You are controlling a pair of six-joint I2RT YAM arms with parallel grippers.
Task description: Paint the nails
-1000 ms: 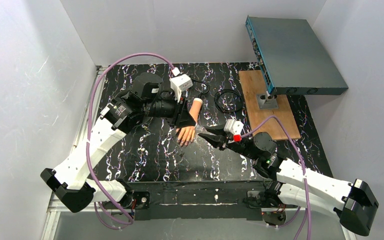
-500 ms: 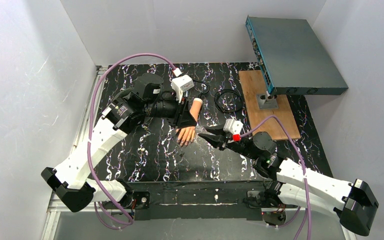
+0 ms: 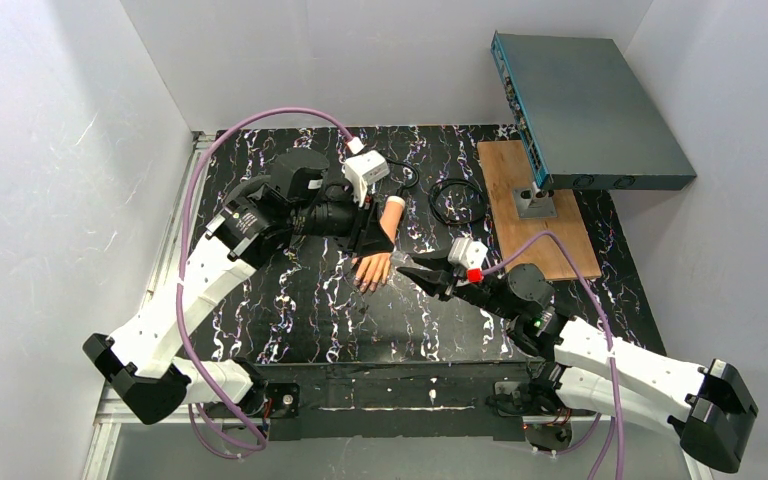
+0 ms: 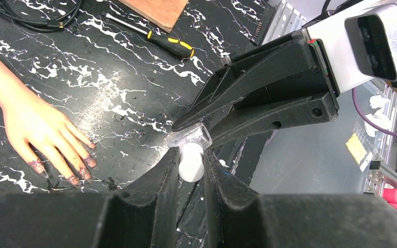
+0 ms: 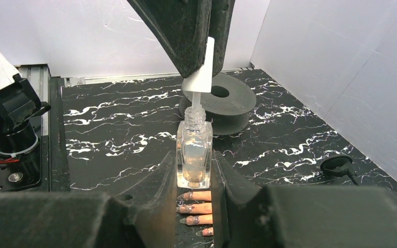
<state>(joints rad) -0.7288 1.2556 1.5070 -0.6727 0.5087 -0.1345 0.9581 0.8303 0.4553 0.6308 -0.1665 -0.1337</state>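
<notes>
Nudged rightward, left tool (image 4: 191,155) reaches level, pinching the brush cap (image 4: 190,164); right tool (image 5: 193,160) clamps the bottle (image 5: 194,147).

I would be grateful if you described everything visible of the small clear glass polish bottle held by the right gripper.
The small clear glass polish bottle is square-sided with a narrow neck, upright, with a little brownish residue at its bottom. The right gripper is shut on its body, holding it near the flesh-coloured mannequin fingers. A thin white stem rises from its neck into the white cap, which sits clear of the neck, pinched by the left gripper.
</notes>
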